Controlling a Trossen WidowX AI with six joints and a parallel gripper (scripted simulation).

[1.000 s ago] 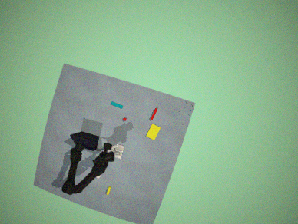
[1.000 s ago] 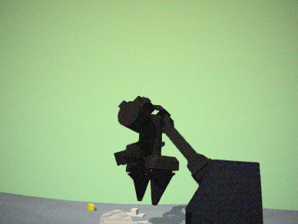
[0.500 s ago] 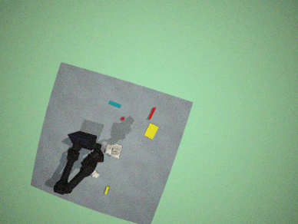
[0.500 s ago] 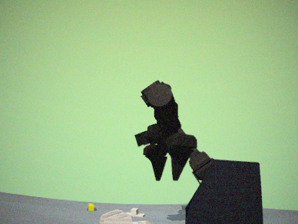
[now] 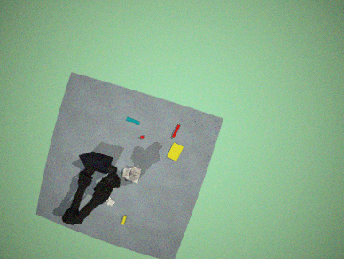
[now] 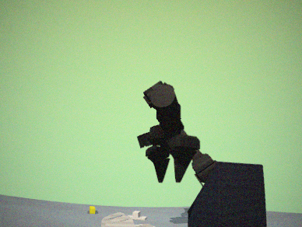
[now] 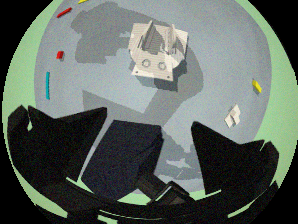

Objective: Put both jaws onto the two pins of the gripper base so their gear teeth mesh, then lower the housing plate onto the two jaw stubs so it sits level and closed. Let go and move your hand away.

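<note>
The pale gripper assembly (image 5: 132, 174) (image 6: 118, 221) (image 7: 154, 71) rests on the grey surface. In the wrist view a flat part with two round rings shows at its near side, and two upright fin-like jaws, the left jaw (image 7: 149, 34) and the right jaw (image 7: 173, 36), stand behind it. Whether the gear teeth mesh, and whether the plate is level and fully closed, is too small to tell. My gripper (image 6: 169, 182) (image 7: 150, 117) is open and empty, raised well above the surface and apart from the assembly. In the top view its fingertips cannot be made out.
A small pale piece (image 5: 111, 201) (image 6: 136, 214) (image 7: 232, 116) lies apart from the assembly. A small yellow block (image 5: 124, 220) (image 6: 92, 210) (image 7: 257, 86), a yellow rectangle (image 5: 175, 152), a red bar (image 5: 175, 131) (image 7: 64, 12), a red block (image 5: 142, 137) (image 7: 60, 55) and a teal bar (image 5: 133, 121) (image 7: 48, 85) lie around. A dark box (image 6: 233, 194) stands near the arm.
</note>
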